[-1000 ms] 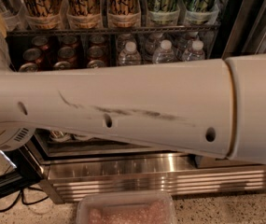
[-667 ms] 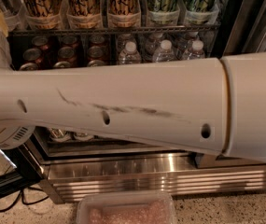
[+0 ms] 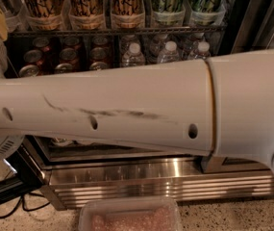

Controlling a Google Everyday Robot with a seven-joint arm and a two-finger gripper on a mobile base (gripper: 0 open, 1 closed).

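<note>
My white arm (image 3: 127, 105) lies across the whole view from right to left, close to the camera, with a dark scuff along it. The gripper itself is out of view, past the left edge. Behind the arm stands a glass-front drinks fridge (image 3: 141, 177). Its upper shelf holds tall brown cans (image 3: 86, 4) and green cans (image 3: 168, 1). The shelf below carries small red-brown cans (image 3: 69, 57) on the left and water bottles (image 3: 168, 52) on the right. The arm hides the fridge's lower shelves.
A clear plastic tub of pinkish pieces (image 3: 129, 218) sits on the speckled counter at the bottom edge. Black cables (image 3: 11, 198) lie at the lower left. The fridge's steel base with vent slats runs across the bottom.
The arm has slid slightly to the left across the view; its joint seam now sits further left. The fridge and tub have not moved.
</note>
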